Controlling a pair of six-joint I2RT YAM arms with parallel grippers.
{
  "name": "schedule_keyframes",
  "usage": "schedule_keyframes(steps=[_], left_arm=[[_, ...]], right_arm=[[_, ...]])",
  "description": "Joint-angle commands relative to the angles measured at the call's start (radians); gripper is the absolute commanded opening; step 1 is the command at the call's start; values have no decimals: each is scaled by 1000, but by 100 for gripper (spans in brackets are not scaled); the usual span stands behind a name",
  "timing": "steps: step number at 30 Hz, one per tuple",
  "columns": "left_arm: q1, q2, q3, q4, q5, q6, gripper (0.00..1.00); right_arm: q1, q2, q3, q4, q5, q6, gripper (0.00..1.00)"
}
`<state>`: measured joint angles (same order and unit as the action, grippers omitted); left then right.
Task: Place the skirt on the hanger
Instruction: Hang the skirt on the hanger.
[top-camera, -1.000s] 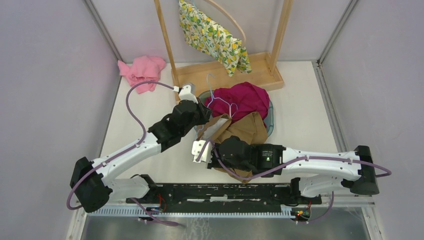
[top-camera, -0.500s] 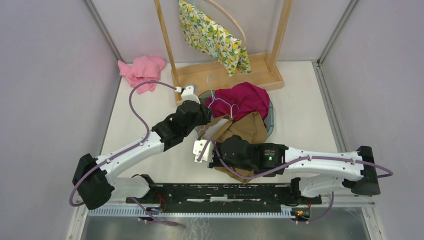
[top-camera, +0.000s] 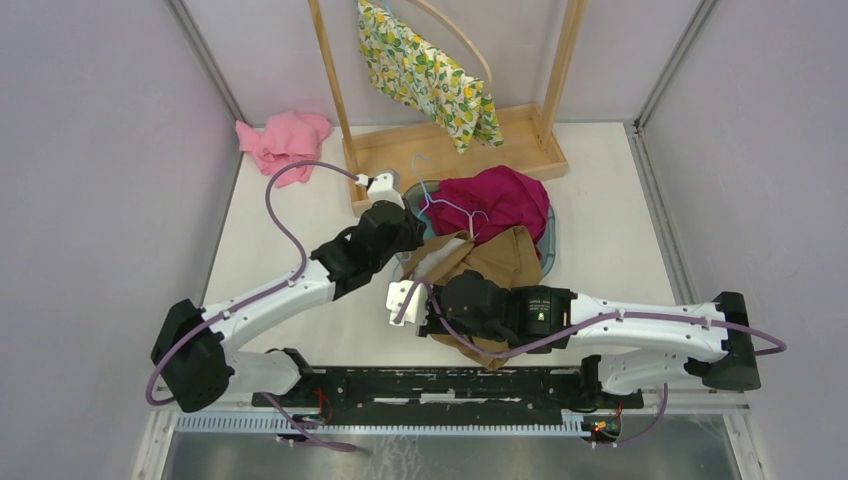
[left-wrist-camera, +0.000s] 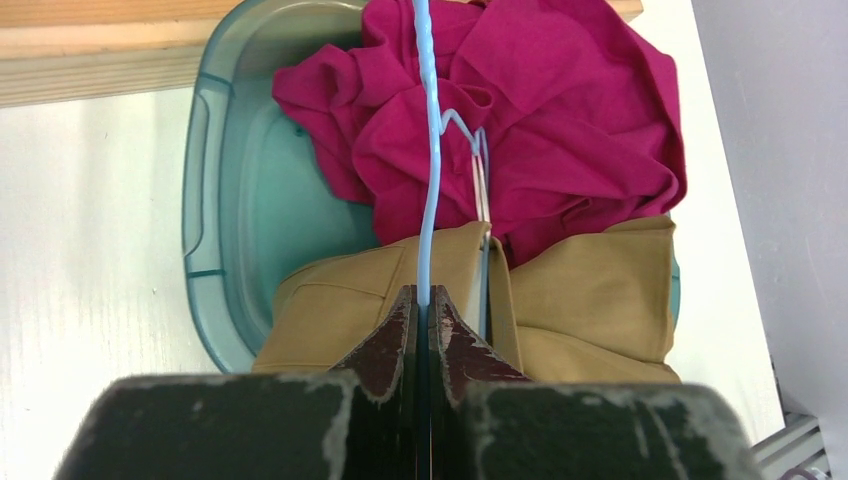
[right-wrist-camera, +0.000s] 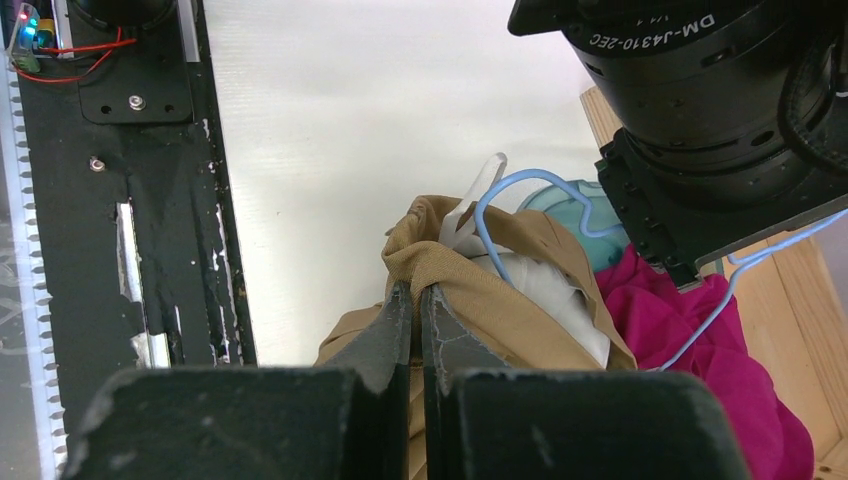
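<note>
A tan skirt (top-camera: 495, 262) lies bunched over the near rim of a teal tub (top-camera: 547, 238). Its white lining faces up. In the left wrist view, my left gripper (left-wrist-camera: 424, 292) is shut on the wire of a light blue hanger (left-wrist-camera: 432, 150), which runs out over the skirt (left-wrist-camera: 590, 300) and a magenta garment (left-wrist-camera: 560, 120). From above, this gripper (top-camera: 412, 232) sits at the tub's left side. My right gripper (right-wrist-camera: 416, 288) is shut on a folded edge of the skirt (right-wrist-camera: 500, 290). One end of the hanger (right-wrist-camera: 520, 182) curves just beyond that edge.
A wooden rack (top-camera: 450, 150) stands at the back, and a lemon-print garment (top-camera: 420, 70) hangs from it. A pink cloth (top-camera: 285, 140) lies at the back left. The left arm's wrist (right-wrist-camera: 700, 110) hangs close to the right gripper.
My left gripper has carried the hanger slightly down and to the right. The tub and magenta garment have shifted a little right. The right gripper keeps its hold and has barely moved.
</note>
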<state>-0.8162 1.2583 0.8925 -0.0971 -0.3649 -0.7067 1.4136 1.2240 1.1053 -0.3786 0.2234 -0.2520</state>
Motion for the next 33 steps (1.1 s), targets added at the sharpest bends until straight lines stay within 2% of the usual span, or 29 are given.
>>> schedule_keyframes(steps=[1, 17, 33], left_arm=[[-7, 37, -3, 42, -20, 41, 3], [-34, -36, -33, 68, -30, 50, 3], [-46, -83, -61, 91, -41, 61, 3]], right_arm=[[36, -46, 81, 158, -79, 3, 2], [25, -56, 48, 174, -2, 1, 1], [-100, -156, -95, 217, -55, 115, 1]])
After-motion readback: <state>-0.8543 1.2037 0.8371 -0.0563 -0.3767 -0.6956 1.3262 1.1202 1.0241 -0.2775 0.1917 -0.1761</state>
